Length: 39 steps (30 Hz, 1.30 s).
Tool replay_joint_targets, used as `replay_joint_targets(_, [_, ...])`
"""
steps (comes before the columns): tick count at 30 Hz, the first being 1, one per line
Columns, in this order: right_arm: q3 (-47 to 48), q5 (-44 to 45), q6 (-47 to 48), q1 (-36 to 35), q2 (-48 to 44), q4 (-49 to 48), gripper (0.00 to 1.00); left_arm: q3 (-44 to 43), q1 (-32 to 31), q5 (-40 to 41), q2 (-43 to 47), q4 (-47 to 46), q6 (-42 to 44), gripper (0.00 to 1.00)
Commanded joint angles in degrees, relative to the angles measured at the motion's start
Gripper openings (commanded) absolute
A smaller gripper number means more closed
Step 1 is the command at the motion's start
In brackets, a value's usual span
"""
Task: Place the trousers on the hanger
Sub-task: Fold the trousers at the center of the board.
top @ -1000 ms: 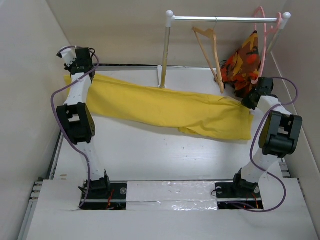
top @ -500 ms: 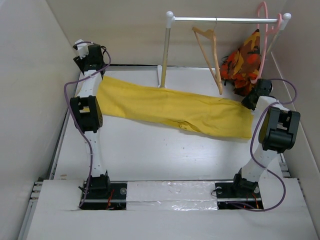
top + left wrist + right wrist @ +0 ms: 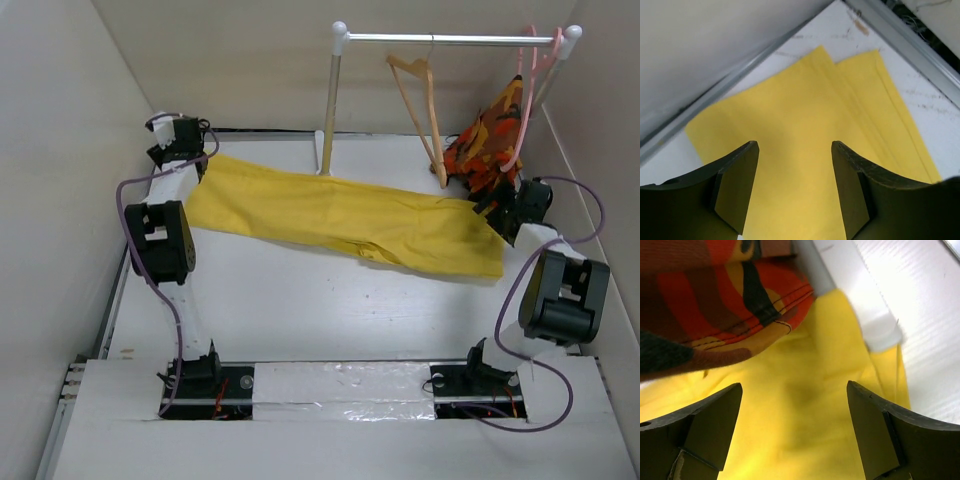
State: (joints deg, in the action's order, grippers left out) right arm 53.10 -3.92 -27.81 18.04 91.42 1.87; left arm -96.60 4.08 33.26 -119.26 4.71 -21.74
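Since a second ago both sets of jaws have been opened and the trousers, then pulled taut between the arms, have been let go; their left end has been drawn in from the left wall and the cloth is now slack on the table. Nearest the arm bases only bare white tabletop is seen. Beyond it the trousers are spread as one long, bright yellow band running from the far left down to the right, smooth and matt, with a few soft creases and a small fold at the near edge. The left gripper is held above the left end with its fingers parted and nothing between them; there the two layered leg edges are seen stacked, cut straight. The right gripper is likewise spread and empty over the right end, just beside the orange-red patterned garment. At the back, the hanger, a tan wooden triangle, is hung by its hook from the metal rail, well apart from the cloth, and a thin pink hanger is hung further right. The laying-out step is judged complete. A fresh grip is probably called for next, so that the limp fabric can be fed over the hanger's lower bar without bunching.
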Motion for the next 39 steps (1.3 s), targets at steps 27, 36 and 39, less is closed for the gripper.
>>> replay_joint_targets(27, [-26.7, -10.6, 2.2, 5.2, -38.2, -2.0, 0.6, 22.8, 9.9, -23.8, 8.8, 3.9, -14.6, 0.68])
replay_joint_targets(36, [-33.6, -12.0, 1.0, 7.1, -29.8, -7.2, 0.85, 18.1, 8.8, -25.4, 4.4, 3.6, -15.2, 0.69])
replay_joint_targets(39, [-34.2, -14.1, -0.2, 7.1, -25.8, -10.2, 0.85, 17.7, 8.3, -24.3, 3.7, 3.3, -15.3, 0.62])
